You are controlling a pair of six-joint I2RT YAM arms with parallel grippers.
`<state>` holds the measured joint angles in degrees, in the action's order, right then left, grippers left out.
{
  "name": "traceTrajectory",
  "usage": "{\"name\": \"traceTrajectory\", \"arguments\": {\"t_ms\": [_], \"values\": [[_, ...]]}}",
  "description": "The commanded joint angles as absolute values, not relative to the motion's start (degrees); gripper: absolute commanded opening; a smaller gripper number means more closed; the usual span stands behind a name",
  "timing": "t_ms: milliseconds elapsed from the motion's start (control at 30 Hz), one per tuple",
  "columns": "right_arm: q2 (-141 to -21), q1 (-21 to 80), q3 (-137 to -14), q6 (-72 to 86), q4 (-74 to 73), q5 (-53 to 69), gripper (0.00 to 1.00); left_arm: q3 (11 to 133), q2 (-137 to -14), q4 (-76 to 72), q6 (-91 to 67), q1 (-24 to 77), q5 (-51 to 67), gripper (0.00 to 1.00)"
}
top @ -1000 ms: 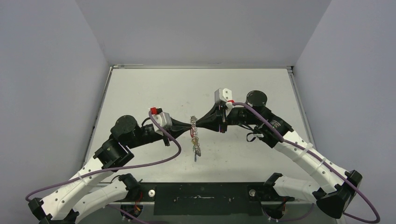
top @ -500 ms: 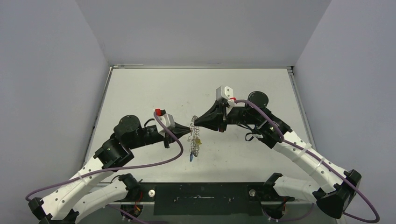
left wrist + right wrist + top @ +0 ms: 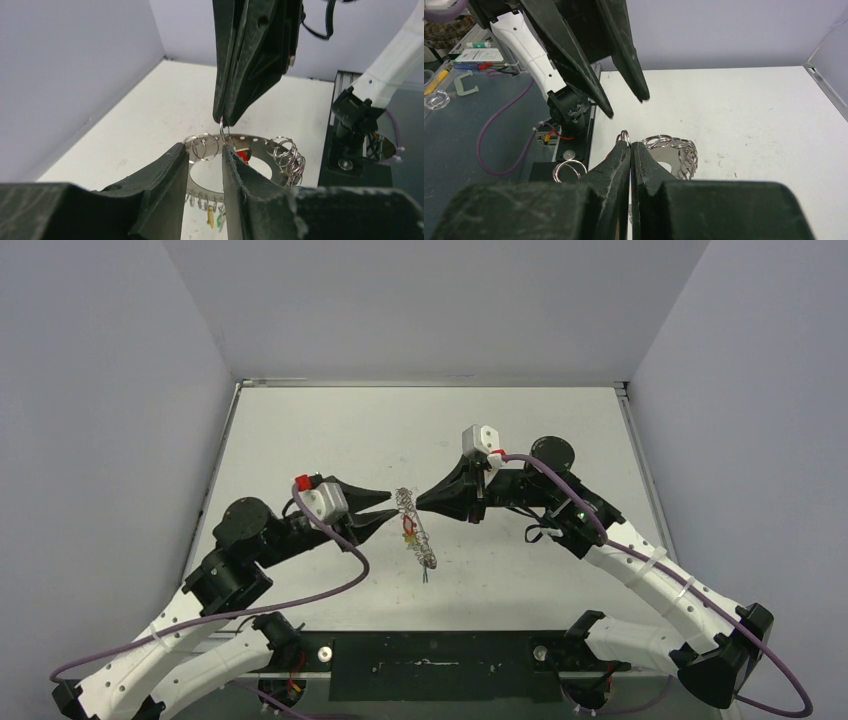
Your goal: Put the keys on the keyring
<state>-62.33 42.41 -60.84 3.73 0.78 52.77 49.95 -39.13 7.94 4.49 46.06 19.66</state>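
Grey walls close in a white worktop (image 3: 300, 430). Near the middle of the top view the keyring (image 3: 417, 532) hangs edge-on, slanting down and to the right from its upper end. The right hand (image 3: 421, 504) holds that end, its fingers pressed together on one wire loop (image 3: 624, 135) at the ring's rim. The ring's lower edge does not touch the worktop.

In the left wrist view a key (image 3: 242, 156) shows through the ring's central hole, though only its red tag can be seen. A yellow tag (image 3: 210, 220) dangles below the ring's near edge.

The left hand (image 3: 392, 506) sits just left of the ring. Its fingers are spread apart with nothing between them, and their tips point right towards it. Both arms reach in from the bottom corners of the top view with elbows bent outward. Their forearms converge so that the hands meet nose to nose at centre frame. A purple cable (image 3: 330, 585) loops along the left arm.
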Motion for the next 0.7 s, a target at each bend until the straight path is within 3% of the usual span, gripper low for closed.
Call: {"name": "traceTrajectory", "arguments": {"t_ms": [0, 167, 433, 667], "values": [[-60.20, 42.36, -61.18, 3.34, 5.89, 52.69, 0.00, 50.24, -37.69, 1.46, 2.51, 46.20, 16.83, 0.30], [-60.21, 42.36, -61.37, 3.27, 5.55, 52.91, 0.00, 51.71, -40.06, -1.75, 0.41, 46.19, 18.81, 0.30], [-60.03, 42.36, -61.23, 2.99, 5.28, 52.74, 0.00, 54.61, -44.12, -0.72, -2.13, 46.17, 23.55, 0.22], [-59.90, 42.36, -61.04, 2.69, 4.93, 52.48, 0.00, 54.69, -43.67, 3.67, -2.87, 46.17, 23.62, 0.26]]}}
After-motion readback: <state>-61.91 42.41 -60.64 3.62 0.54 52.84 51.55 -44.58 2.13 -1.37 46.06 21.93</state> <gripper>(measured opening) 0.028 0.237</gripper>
